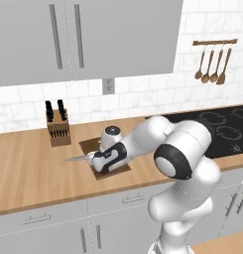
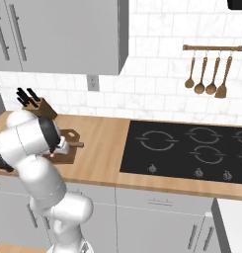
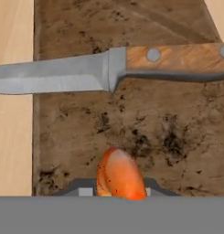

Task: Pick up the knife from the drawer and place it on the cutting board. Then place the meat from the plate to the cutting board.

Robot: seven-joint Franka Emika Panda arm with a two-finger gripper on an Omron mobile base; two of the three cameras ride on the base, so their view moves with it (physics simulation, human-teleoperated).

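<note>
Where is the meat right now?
In the hand view the meat sits between the gripper's fingertips, just over the cutting board, on the near side of the knife lying across it.

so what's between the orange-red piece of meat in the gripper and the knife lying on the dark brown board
Nothing: in the hand view only bare dark-brown wooden cutting board separates the orange-red meat from the silver-bladed, wooden-handled knife lying across it.

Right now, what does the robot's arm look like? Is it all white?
Mostly white, yes. The arm is made of fat, rounded, glossy white sections, like big smooth tubes joined together. The joints between them are dark grey to black, with one big white, black-ringed round cap at the elbow. The end effector at the end is a small white block with a black band. No cables or writing are visible.
</note>
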